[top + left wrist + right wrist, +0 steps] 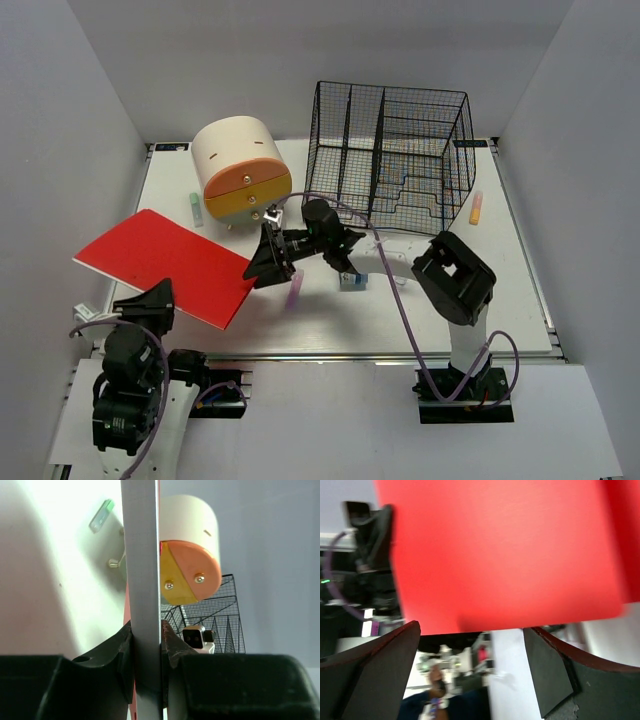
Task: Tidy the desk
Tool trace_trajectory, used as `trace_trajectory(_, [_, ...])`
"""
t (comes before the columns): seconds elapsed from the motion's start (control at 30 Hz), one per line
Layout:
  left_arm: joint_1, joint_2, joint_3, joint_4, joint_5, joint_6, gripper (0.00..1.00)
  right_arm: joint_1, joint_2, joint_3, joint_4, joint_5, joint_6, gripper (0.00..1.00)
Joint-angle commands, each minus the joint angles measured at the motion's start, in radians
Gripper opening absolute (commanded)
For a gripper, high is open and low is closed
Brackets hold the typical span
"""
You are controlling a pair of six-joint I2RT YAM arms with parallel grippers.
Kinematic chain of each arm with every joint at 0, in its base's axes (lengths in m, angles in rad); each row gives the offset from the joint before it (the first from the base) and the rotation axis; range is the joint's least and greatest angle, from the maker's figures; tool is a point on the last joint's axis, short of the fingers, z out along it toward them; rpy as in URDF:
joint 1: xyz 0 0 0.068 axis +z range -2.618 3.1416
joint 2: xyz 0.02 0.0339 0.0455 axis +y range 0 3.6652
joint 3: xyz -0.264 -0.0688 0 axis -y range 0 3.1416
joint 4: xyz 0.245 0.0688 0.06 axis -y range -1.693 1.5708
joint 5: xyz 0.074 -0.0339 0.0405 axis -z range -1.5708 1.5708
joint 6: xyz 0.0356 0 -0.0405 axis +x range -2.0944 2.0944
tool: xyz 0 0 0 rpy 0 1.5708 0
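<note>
The desk (330, 322) is a flat, smooth white rectangle with a metal rail along its near edge, lying beneath both arms. A thin, stiff red folder (165, 262) hangs tilted over the desk's left side, its near edge clamped by the left gripper (150, 300). The right gripper (268, 258) stands with jaws spread wide at the folder's right edge, above the desk's middle, gripping nothing.
</note>
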Motion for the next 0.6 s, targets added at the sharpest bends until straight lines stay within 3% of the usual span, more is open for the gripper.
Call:
trace_trajectory(0.0, [0.002, -0.012, 0.064, 0.018, -0.018, 0.069, 0.00, -0.004, -0.067, 0.087, -0.306, 0.034, -0.294, 0.89])
trace_trajectory(0.17, [0.002, 0.040, 0.135, 0.019, 0.012, 0.155, 0.00, 0.006, -0.116, 0.212, -0.604, 0.177, -0.650, 0.89])
trace_trajectory(0.4, [0.002, 0.168, 0.294, 0.050, 0.127, 0.373, 0.00, -0.011, -0.278, 0.252, -0.736, 0.357, -0.885, 0.89])
trace_trajectory(0.57, [0.011, 0.283, 0.442, 0.030, 0.233, 0.469, 0.00, -0.021, -0.367, 0.267, -0.797, 0.370, -1.004, 0.89])
